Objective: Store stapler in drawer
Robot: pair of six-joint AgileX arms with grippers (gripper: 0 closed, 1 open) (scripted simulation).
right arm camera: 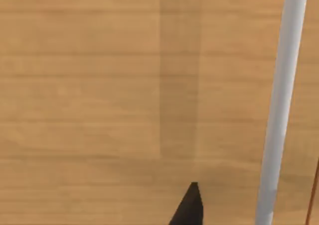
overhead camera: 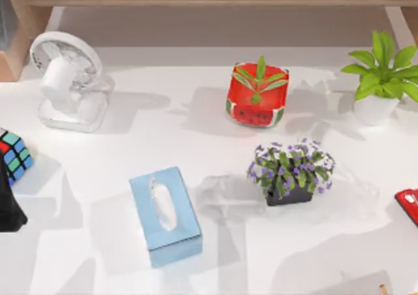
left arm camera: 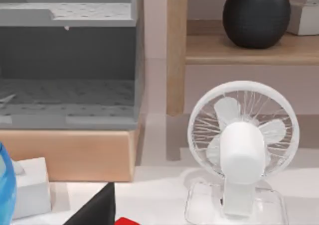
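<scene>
Sitting at three o'clock on the white desk (overhead camera: 209, 269), the shiny red stapler (overhead camera: 408, 205) peeks in, black-edged. Purple flowers (overhead camera: 290, 171) sit toward four o'clock and a blue tissue box (overhead camera: 164, 215) toward seven o'clock. I cannot tell either pincer's state.

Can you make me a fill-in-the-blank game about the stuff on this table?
1. The tissue box is colored ____.
2. The stapler lies at the table's ____ edge.
3. The pot painted like a watermelon holds a green ____.
4. The fan is colored ____.

Missing words: blue; right; plant; white
</scene>
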